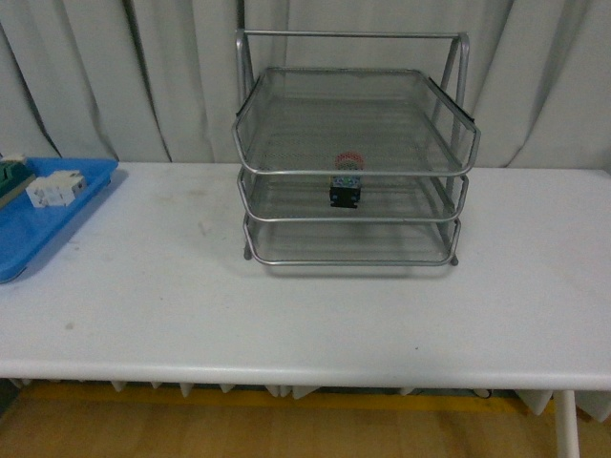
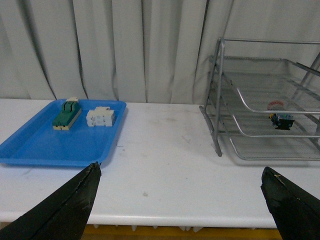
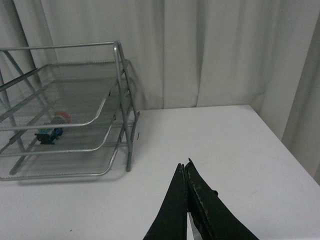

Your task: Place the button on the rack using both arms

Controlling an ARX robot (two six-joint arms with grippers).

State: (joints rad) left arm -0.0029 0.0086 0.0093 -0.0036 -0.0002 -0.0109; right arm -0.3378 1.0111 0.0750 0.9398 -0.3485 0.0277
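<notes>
I see the button sitting on the middle shelf of the rack, my left gripper wide open and my right gripper pinched closed on nothing, and bumping the rack could knock it off.

Long white table: three-tier silver wire-mesh rack stands at centre rear; flat blue plastic tray sits at left edge, well apart from it.
</notes>
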